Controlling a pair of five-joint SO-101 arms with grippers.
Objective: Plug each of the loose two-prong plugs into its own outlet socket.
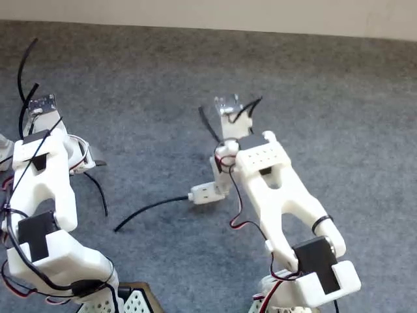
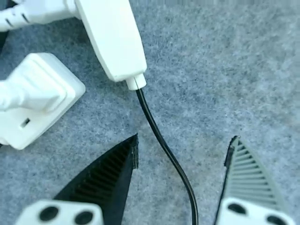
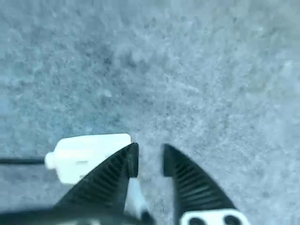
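Note:
A white outlet socket (image 1: 207, 192) lies mid-table on the grey carpet, its black cable (image 1: 146, 208) trailing left. My right gripper (image 1: 221, 179) stands right at that socket. In the right wrist view the socket (image 3: 89, 152) rests against the outside of one finger, and the right gripper (image 3: 149, 157) is open by a narrow gap with carpet between the tips. My left gripper (image 2: 184, 140) is open over a black cable (image 2: 161, 145) that leads from a second white outlet socket (image 2: 112, 37). Beside that lies a white outlet block (image 2: 35, 101) with a white plug seated in it.
Grey carpet (image 1: 339, 98) covers the table and stretches bare to the back and right. Both arm bases stand at the near edge. A thin black cable (image 1: 99, 189) curls beside the left arm (image 1: 42, 176).

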